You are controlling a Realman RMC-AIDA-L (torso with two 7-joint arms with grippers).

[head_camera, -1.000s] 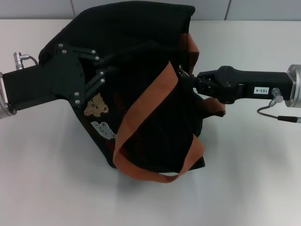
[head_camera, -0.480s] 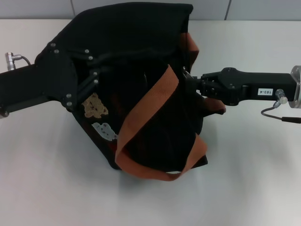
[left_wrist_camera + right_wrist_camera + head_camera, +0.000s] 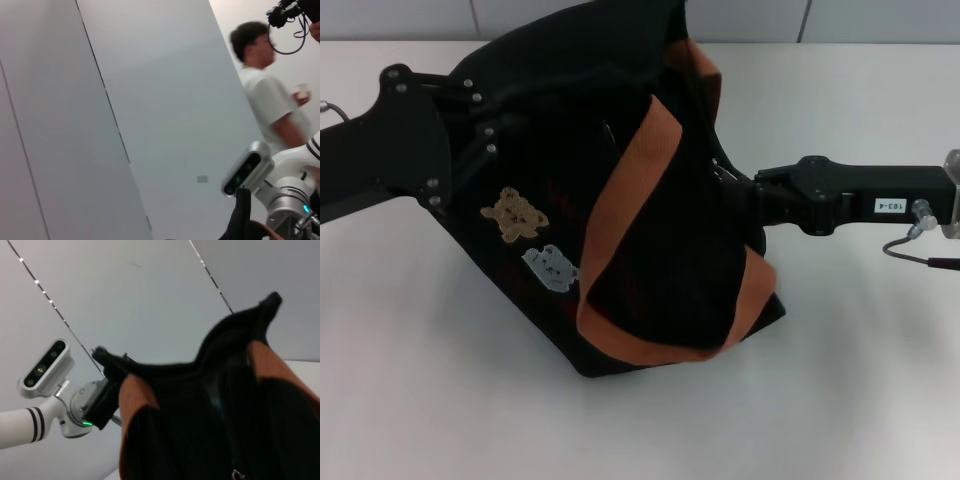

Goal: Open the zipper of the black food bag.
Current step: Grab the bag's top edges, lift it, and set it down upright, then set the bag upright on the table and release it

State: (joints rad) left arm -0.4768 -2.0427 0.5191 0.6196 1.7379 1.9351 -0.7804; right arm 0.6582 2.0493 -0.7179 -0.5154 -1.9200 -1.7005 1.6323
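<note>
Head view: 2 grippers on the bag

Black food bag (image 3: 620, 190) sits tilted mid-table. Left gripper (image 3: 470, 140) braces its left end; right gripper (image 3: 740, 195) is buried at the zipper (image 3: 234, 473) end and grips the fabric, grip unreadable on the left. Pulling looks underway; next, release the bag.

The black left hand (image 3: 470, 130) is reaching in from the left edge, its linkage fingers (image 3: 485, 150) pressing against the upper left side of the boxy black fabric food bag (image 3: 620, 150); whether they are pinching fabric cannot be told. The black right hand (image 3: 735, 192) is stretching in level from the right on its straight forearm, its tip lying against the bag's right side.
</note>
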